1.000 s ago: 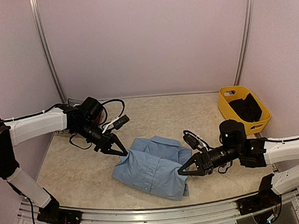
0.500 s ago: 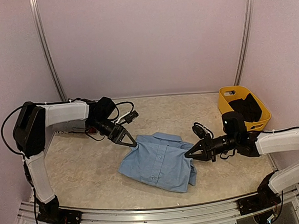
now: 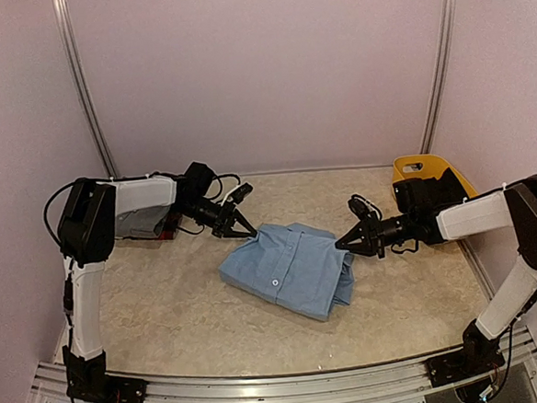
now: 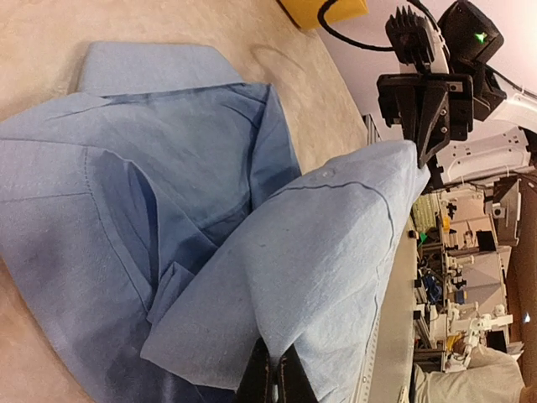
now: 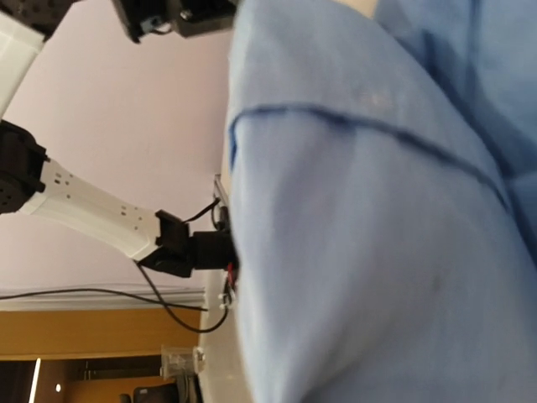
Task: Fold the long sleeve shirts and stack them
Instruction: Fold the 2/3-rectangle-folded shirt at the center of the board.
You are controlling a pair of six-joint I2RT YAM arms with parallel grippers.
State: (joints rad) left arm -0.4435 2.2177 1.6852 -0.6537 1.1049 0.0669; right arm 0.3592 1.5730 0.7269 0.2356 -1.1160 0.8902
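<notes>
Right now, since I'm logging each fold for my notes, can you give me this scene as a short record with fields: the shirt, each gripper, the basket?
shirt: light blue, partly folded, buttons up, in the middle of the table
left gripper: shut on the shirt's far left edge
right gripper: slightly open at the shirt's right edge
top layer: held up between the two grippers, above the rest of the shirt
basket: yellow, far right, partly hidden behind the right arm
</notes>
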